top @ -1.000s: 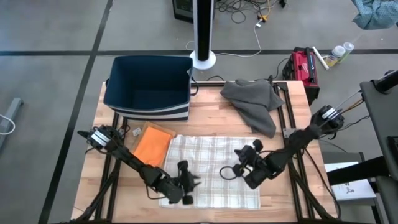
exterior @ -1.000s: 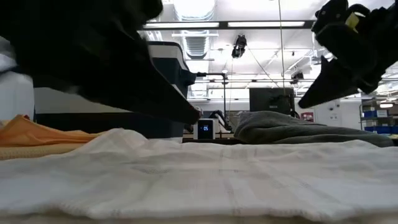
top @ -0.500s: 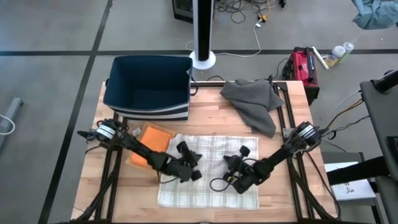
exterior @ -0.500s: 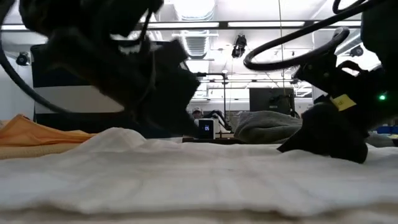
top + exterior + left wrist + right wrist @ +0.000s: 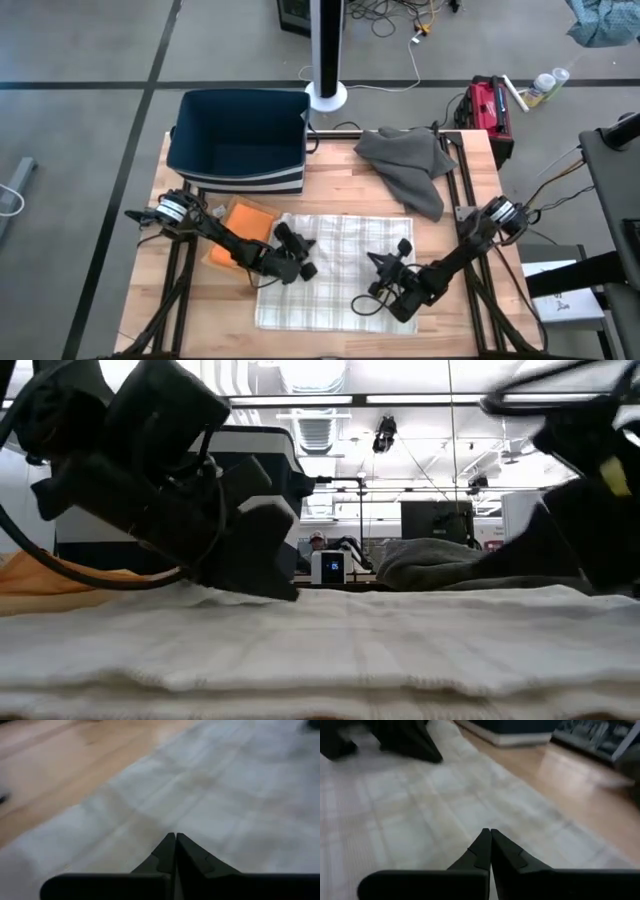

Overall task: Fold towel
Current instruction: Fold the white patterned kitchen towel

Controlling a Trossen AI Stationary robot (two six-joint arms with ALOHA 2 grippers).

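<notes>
1. So the checked white towel [image 5: 340,270] lies flat on the wooden counter [image 5: 330,190], toward its front edge.
2. Left tool [image 5: 303,268] sits low over the towel's left part, fingers [image 5: 167,856] pressed together with no cloth between them.
3. Right tool [image 5: 378,262] is down over the towel's right-hand part, fingers [image 5: 485,851] also pressed together, nothing pinched.
4. Orange cloth [image 5: 240,232] lies just beside the towel's left edge; a grey cloth [image 5: 410,165] and a dark blue bin [image 5: 240,140] sit toward the back.
</notes>
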